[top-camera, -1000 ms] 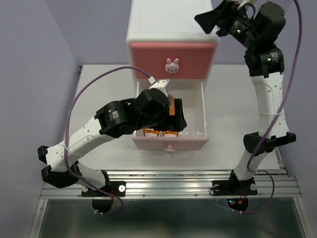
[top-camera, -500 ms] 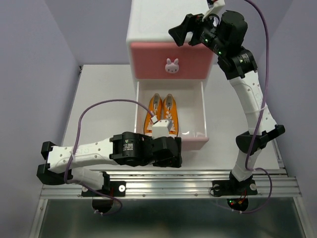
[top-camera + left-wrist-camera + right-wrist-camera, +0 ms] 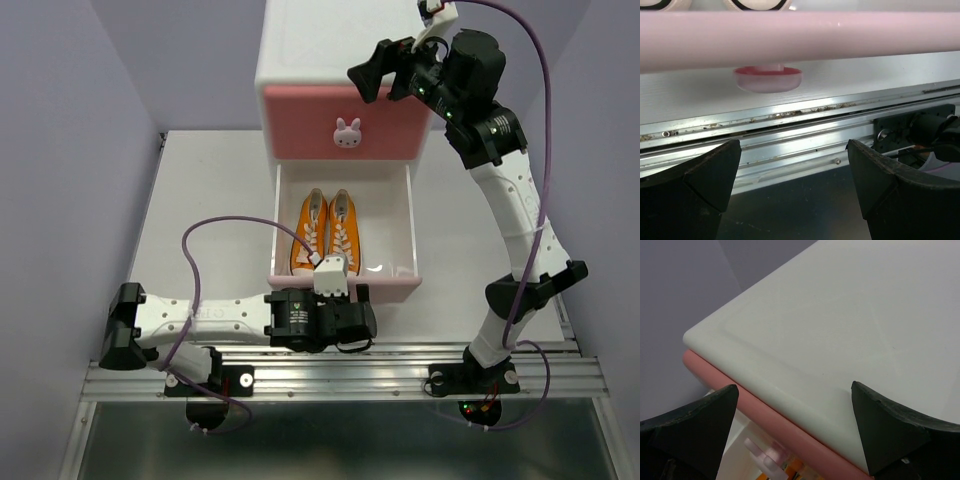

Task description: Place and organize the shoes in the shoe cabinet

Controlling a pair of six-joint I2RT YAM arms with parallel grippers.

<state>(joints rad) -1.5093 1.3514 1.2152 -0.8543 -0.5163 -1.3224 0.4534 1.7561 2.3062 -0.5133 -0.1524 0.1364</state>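
Observation:
The shoe cabinet [image 3: 300, 55] stands at the back of the table. Its darker pink upper drawer [image 3: 385, 120] is shut. The pale pink lower drawer [image 3: 395, 225] is pulled out, and the orange pair of shoes [image 3: 326, 232] lies side by side in it. My left gripper [image 3: 345, 318] is open and empty, low in front of the lower drawer's front. In the left wrist view the left gripper [image 3: 792, 192] faces the drawer's knob [image 3: 768, 79]. My right gripper [image 3: 382, 66] is open and empty above the cabinet's top [image 3: 840, 325]. The black pair is out of view.
The aluminium rail [image 3: 340, 378] carrying the arm bases runs along the near table edge, just behind my left gripper. Purple walls [image 3: 70, 120] close in the table at the left and back. The upper drawer's bunny knob [image 3: 347, 132] sticks out above the open drawer.
My left arm has pulled out of the lower drawer and dropped in front of it, uncovering the orange pair. My right arm has swung left over the cabinet top.

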